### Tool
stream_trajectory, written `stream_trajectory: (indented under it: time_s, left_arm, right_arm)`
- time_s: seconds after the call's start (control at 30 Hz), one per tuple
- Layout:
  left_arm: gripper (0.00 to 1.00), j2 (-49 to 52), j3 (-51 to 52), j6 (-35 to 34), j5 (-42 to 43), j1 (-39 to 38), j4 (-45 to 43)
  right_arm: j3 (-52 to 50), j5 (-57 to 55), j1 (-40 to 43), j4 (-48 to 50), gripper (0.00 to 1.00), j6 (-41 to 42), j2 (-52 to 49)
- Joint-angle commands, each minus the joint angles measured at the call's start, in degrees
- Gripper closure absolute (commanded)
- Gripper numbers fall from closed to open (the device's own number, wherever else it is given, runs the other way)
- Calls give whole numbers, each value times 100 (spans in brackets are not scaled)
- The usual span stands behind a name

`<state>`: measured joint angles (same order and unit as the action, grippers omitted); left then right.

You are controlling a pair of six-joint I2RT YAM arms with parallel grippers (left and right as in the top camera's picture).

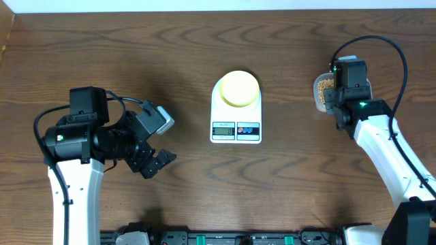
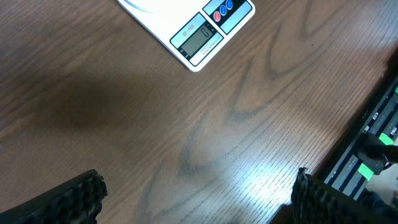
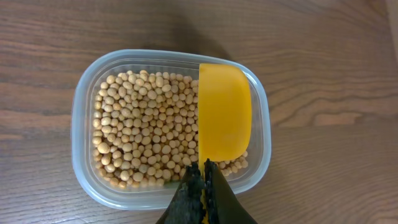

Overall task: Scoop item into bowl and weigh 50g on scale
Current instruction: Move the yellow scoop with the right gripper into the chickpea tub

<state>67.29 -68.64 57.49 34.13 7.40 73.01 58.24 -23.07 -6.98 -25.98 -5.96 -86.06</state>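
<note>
Over the clear tub [image 3: 84, 124] at right, the right gripper [image 3: 202, 180] pinches the yellow scoop [image 3: 224, 112], handle hidden, above the beans [image 3: 143, 130]. Left gripper [image 2: 196, 199] gapes empty over open tabletop [image 2: 124, 124]. Bowl [image 1: 239, 88] sits on scale [image 1: 236, 131]; readout illegible.

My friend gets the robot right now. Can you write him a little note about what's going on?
Left gripper: open, empty, over the table near the scale.
Right gripper: shut on the yellow scoop, held over the clear tub of beans.
Bowl: on the scale, looks empty.
Done: scoop picked up.
Left: scoop beans into the bowl until 50g.
</note>
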Motion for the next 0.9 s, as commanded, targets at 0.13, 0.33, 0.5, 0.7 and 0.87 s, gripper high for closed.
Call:
stream_trajectory:
  time_s: [0.13,0.33,0.5,0.7,0.87]
  left_arm:
    - [2,7,46,140,-11,24,0]
    - [2,7,46,138,-11,24,0]
    - [2,7,46,138,-11,24,0]
    - [2,7,46,138,-11,24,0]
    - [2,7,46,138,-11,24,0]
  right_arm:
    - [96,-487,13,-22,99,-249,-278]
    - [94,-575,20,-24,99,-280,-297]
    - [94,-627,20,-35,99,-358,-365]
    - [94,-850,26,9,99,-400,-568]
    - [94,-855,35,94,99,-400,-671]
